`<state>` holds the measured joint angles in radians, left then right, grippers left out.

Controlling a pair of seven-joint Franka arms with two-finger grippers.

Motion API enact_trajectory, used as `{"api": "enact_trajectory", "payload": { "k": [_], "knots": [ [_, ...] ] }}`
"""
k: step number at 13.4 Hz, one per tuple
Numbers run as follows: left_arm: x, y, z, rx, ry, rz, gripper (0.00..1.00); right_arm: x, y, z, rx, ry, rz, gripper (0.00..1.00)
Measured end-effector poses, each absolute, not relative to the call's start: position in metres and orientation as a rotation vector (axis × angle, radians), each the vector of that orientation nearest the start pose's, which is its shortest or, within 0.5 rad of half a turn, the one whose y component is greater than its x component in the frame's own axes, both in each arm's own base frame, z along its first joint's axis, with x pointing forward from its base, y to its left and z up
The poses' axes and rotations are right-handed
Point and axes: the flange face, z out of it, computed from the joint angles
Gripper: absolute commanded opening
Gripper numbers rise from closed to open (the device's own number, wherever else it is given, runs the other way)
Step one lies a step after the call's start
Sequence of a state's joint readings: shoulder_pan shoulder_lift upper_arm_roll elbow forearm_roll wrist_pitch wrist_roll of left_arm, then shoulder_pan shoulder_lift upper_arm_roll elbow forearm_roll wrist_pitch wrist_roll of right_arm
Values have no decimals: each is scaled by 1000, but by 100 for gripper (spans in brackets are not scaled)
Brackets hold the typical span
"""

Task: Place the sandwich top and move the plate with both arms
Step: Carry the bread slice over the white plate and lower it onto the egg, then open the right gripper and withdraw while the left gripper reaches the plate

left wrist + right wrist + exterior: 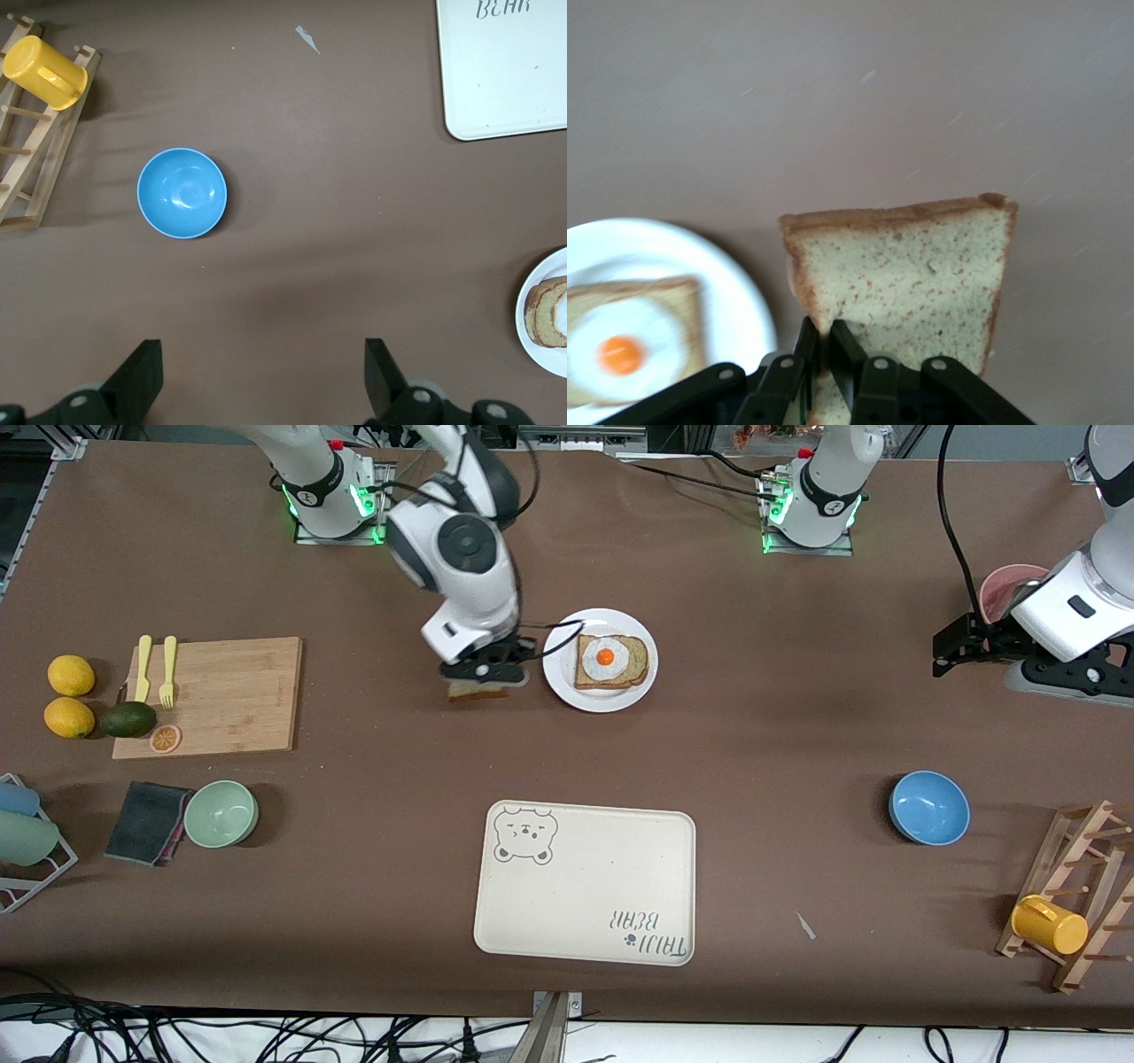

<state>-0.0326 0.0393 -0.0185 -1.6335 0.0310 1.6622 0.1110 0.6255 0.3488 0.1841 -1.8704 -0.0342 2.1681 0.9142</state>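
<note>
My right gripper (486, 676) is shut on the sandwich top (908, 282), a speckled tan bread slice with a brown crust, pinched at one edge. In the front view only a strip of the sandwich top (477, 691) shows under the hand, well above the table beside the plate. The small white plate (601, 660) carries a bread slice with a fried egg (606, 657); a part of the plate (735, 292) also shows in the right wrist view. My left gripper (261, 376) waits open over bare table at the left arm's end, and the plate's rim (532, 332) appears at the edge of its view.
A cream bear tray (585, 884) lies nearer the front camera than the plate. A blue bowl (928, 807) and a wooden rack with a yellow cup (1049, 925) sit toward the left arm's end. A cutting board (213, 695), green bowl (221, 813) and lemons (70, 676) sit toward the right arm's end.
</note>
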Motion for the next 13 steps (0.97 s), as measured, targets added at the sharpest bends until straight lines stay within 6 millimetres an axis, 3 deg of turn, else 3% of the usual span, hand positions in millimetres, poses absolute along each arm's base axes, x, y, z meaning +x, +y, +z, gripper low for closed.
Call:
{"api": "enact_trajectory", "payload": {
  "k": [3,5,9,13],
  "knots": [
    [572,-26,581,-3101,257,18,100,396,518,328,-3107,304,83,0],
    [572,-26,581,-3101,256,18,100,379,551,323,-3079,406,99,0],
    [572,-26,581,-3101,256,18,100,369,582,303,-3048,533,145,0],
    [572,-26,581,-3101,256,18,100,370,595,277,-2997,575,131,0]
  ]
}}
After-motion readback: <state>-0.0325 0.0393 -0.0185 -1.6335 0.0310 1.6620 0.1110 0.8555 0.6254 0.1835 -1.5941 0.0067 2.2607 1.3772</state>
